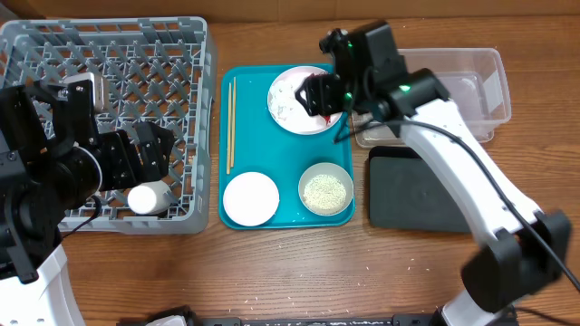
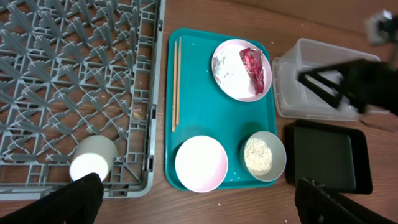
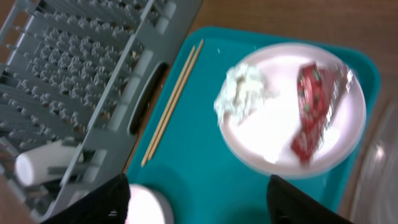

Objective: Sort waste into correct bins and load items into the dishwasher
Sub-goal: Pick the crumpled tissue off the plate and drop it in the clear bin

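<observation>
Jaws of the left gripper (image 2: 199,182) stand spread wide, grasping nothing; just ahead of one finger a small white cup (image 2: 93,160) lies on its side on the grid bottom of the grey dish rack (image 2: 154,93), near a corner of the rack. Framed between these jaws, on the teal tray (image 2: 239,118), are a pale pink bowl (image 2: 201,163) and, beside it, a grey-green bowl (image 2: 280,158) holding rice grains (image 2: 258,155). Wooden chopsticks (image 2: 176,81) lie farther ahead, along the tray's rack-side edge. Jaws of the right gripper (image 3: 198,182) are likewise released and empty, poised above the tray. Directly ahead of them sits the white plate (image 3: 267,134), carrying a crumpled white tissue (image 3: 242,93) and a red wrapper (image 3: 314,106), apart from each other. Clear tub (image 1: 471,91) and black tray (image 2: 323,155) lie side by side beyond the teal tray, outside both grips.
</observation>
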`<state>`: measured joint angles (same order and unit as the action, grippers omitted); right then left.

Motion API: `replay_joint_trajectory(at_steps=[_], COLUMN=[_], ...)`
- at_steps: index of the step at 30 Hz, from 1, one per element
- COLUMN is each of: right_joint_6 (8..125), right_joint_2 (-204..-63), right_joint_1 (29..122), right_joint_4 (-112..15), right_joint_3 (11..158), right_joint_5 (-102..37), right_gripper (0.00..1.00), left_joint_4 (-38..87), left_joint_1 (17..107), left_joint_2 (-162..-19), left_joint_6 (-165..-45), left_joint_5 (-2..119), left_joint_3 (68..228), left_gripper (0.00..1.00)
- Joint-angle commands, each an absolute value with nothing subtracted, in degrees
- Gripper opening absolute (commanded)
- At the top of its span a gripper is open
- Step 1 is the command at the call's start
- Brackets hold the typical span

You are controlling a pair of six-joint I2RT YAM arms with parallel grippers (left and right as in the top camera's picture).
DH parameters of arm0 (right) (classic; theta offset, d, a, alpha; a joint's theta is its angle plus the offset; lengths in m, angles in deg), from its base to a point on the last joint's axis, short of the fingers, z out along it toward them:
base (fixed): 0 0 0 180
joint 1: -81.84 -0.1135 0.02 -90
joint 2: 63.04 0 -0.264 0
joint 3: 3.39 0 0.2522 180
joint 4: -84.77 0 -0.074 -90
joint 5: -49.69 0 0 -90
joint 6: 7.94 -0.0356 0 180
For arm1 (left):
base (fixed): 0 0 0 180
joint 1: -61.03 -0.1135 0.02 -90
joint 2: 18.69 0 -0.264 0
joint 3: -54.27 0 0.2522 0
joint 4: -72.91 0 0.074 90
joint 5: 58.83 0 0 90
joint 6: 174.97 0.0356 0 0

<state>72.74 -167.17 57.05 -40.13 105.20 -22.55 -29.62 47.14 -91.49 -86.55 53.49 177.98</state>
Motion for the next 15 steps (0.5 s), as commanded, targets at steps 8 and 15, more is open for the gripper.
replay_joint_trajectory(at_steps=[8,15], right_joint_6=[72.0,71.5], right_joint_2=[-186.7,-194.2], right_joint_1=[55.9,53.2], right_joint_4=[-55.9,-63.0], right_joint_3=[105.9,105.9], right_joint_5=[-22.7,-24.8], right_gripper=[0.75,0.76], left_joint_4=[-29.5,-29.5], left_joint_1=[47.2,47.2], left_joint_2=[-92.8,-93.4], left_joint_6=[-84.9,-84.9], left_joint_5=[54.6,54.6], left_joint_3=[178.8,178.8], left_gripper=[1.00,1.00])
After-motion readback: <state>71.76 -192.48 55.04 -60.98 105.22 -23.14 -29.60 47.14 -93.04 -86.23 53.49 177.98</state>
